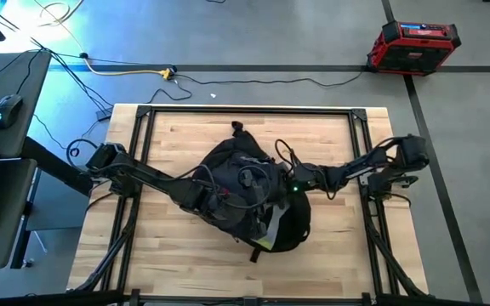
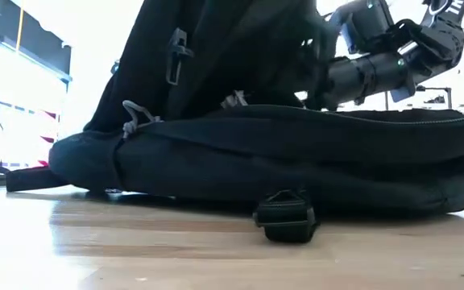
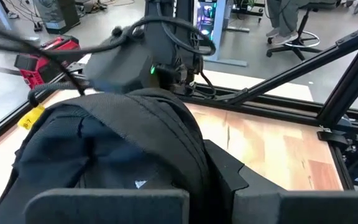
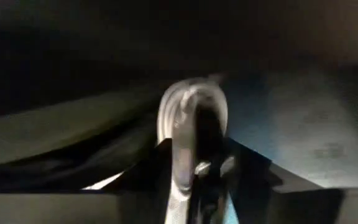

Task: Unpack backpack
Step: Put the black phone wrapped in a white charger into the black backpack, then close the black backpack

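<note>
From above, the backpack (image 1: 249,194) lies in the middle of the wooden table (image 1: 160,136), a rounded black heap with a grey strap trailing toward the near edge. The left gripper (image 1: 201,195) presses against the bag's left side, and the right gripper (image 1: 289,182) reaches into its right side; the fingers of both are hidden by fabric and cables here. A red box (image 1: 413,47) sits on the floor beyond the table.

At table height, the backpack (image 2: 280,153) fills nearly the whole width, lying flat with a black buckle (image 2: 286,216) resting on the wood in front of it. One arm comes down behind its upper edge.

The left wrist camera looks past its own fingers (image 3: 110,205), which are closed flat against the bag's black fabric (image 3: 104,143) (a small white logo shows just ahead of them); whether they pinch any cloth I cannot tell. The right arm's wrist stands beyond the bag.

The right wrist camera is buried in dark fabric. Between its fingers (image 4: 135,180) stands a pale loop of cord (image 4: 188,124), blurred; the fingers stand narrowly apart around it, and whether they grip it I cannot tell.
</note>
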Controlling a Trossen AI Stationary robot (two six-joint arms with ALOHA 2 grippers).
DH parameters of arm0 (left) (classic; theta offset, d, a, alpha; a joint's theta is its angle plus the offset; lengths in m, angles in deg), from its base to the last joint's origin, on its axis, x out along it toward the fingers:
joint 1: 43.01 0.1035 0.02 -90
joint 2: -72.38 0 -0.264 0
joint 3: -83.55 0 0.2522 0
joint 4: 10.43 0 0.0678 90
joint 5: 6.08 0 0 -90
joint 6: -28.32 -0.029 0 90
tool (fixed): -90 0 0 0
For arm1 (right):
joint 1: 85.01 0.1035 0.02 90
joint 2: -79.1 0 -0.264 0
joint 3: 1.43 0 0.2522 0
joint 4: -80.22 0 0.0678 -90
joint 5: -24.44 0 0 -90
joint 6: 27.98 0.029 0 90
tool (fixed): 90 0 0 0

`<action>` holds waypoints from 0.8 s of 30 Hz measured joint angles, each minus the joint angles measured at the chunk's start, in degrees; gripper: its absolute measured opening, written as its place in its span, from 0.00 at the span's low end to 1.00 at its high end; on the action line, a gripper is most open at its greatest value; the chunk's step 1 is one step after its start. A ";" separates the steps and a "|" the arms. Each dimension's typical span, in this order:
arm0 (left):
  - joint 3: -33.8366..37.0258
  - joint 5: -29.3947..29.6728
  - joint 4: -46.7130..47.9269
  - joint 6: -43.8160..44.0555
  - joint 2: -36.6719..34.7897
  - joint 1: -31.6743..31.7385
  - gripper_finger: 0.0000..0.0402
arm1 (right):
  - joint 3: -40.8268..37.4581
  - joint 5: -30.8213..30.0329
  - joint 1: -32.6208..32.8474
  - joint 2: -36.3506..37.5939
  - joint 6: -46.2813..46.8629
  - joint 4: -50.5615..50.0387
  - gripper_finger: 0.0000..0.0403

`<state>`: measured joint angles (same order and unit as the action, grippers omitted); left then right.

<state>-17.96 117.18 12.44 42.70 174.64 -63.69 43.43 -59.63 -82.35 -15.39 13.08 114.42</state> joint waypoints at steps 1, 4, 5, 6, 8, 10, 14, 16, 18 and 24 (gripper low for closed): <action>-0.03 -0.02 0.20 0.07 0.00 0.02 0.01 | 0.00 0.83 0.23 0.11 -0.30 0.44 0.35; -0.04 -0.09 0.78 0.29 0.00 0.10 0.01 | 0.00 2.39 1.40 0.28 0.15 0.57 0.45; -0.04 -0.11 0.78 0.29 0.00 0.10 0.01 | 0.10 3.40 1.79 0.34 0.32 0.97 0.48; -0.04 -0.18 0.78 0.29 0.00 0.08 0.01 | 0.43 4.88 2.18 0.41 0.24 1.03 0.51; -0.04 -0.24 0.82 0.29 0.00 -0.03 0.01 | 0.86 10.28 2.52 1.10 -1.21 0.69 0.56; -0.07 -0.14 1.37 0.30 0.00 -0.02 0.01 | 1.67 16.15 2.71 2.64 -3.34 -0.64 0.60; -0.07 0.15 2.18 0.35 0.00 0.14 0.01 | 3.10 15.89 5.02 8.91 -8.99 -12.94 0.61; -0.07 0.11 2.44 0.36 0.00 0.14 0.01 | 4.72 10.59 7.26 13.26 -13.50 -25.15 0.60; -0.07 0.08 2.89 0.38 0.00 0.12 0.01 | 7.38 2.34 10.35 17.25 -17.50 -39.02 0.59; -0.07 -4.67 3.85 1.83 0.00 0.18 0.01 | 12.96 -22.08 21.34 25.28 -14.23 -72.77 0.55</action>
<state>-18.02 112.51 16.29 44.53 174.64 -63.51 56.38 -81.71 -61.01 9.89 -1.15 41.64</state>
